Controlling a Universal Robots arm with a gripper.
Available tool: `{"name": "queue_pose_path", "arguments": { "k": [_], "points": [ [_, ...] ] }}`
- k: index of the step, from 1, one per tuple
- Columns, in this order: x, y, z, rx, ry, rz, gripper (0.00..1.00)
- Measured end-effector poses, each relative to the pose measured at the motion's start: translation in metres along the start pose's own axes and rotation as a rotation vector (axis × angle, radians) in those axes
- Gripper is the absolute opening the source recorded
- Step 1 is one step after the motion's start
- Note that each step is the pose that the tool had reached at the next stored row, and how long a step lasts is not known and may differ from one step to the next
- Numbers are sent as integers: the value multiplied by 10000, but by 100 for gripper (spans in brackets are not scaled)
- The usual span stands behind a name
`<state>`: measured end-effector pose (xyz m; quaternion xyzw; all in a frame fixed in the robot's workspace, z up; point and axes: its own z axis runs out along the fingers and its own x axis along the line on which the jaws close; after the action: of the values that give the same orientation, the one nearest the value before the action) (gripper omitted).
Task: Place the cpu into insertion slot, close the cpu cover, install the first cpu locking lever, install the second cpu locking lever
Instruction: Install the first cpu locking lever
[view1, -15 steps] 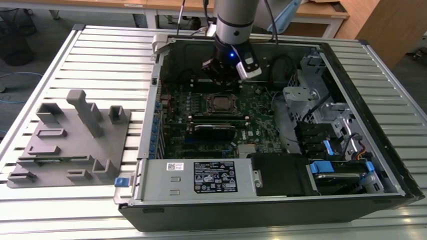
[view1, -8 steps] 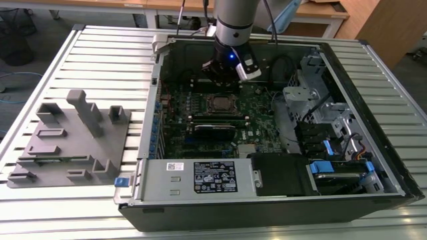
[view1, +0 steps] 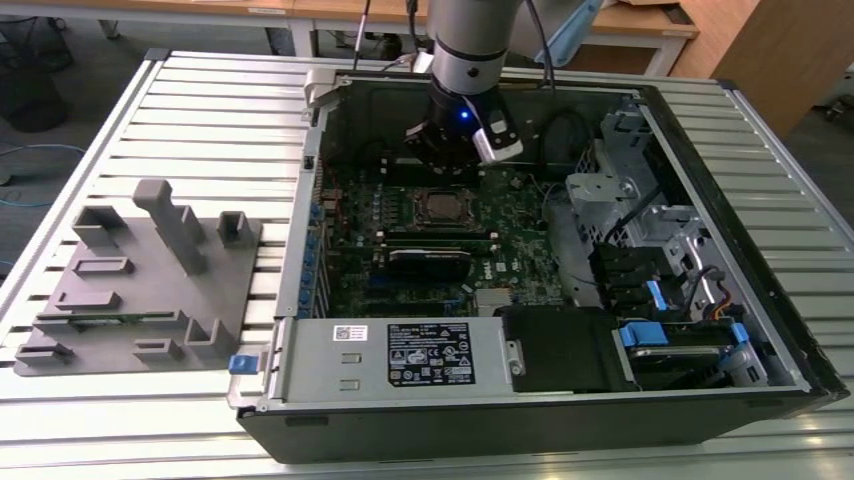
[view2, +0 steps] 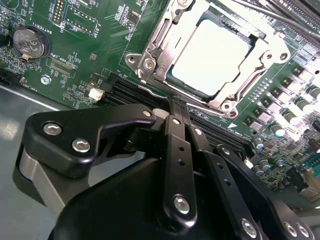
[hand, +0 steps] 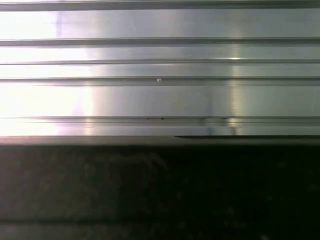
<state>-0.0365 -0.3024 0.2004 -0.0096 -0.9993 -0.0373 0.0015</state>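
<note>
An open computer case (view1: 747, 130) lies on its side on the ribbed metal desk (view1: 200, 100). The arm (view1: 467, 40) comes down from the top middle of the exterior view into the case's far end, a blue light glowing at its wrist. The hand (view1: 447, 158) hangs just over the green board (view1: 521, 230), a little higher in the frame than the insertion slot (view1: 418, 205), near it but not touching. In the second wrist view the hand (view2: 172, 106) has its black fingers (view2: 175, 150) pressed together with nothing between them, and the tips are over the long black memory slots (view2: 125, 90) just beside the socket. The cpu (view2: 212, 55) sits flat in the slot. Its pale top shows through the cutout of the cpu cover (view2: 247, 82), which lies down over it. Thin bright rods (view2: 280, 17) run past the cover's far edge, and I cannot tell whether they are latched. A coin battery (view2: 28, 42) sits on the board well apart from the socket. At the exterior view's left a grey moulded fixture (view1: 134, 280) rests on the desk beside the case, and a labelled power supply (view1: 400, 355) sits at the case's near end. The first wrist view takes in bright slats (hand: 160, 95) of the desk bordering a dark surface I cannot make out.
</note>
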Motion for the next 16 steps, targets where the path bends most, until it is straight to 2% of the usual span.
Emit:
{"name": "queue_pose_path", "arguments": {
  "k": [8,16],
  "points": [
    [-1,1,1,-1,-1,0,11],
    [-2,1,1,-2,-46,-3,11]
  ]
}}
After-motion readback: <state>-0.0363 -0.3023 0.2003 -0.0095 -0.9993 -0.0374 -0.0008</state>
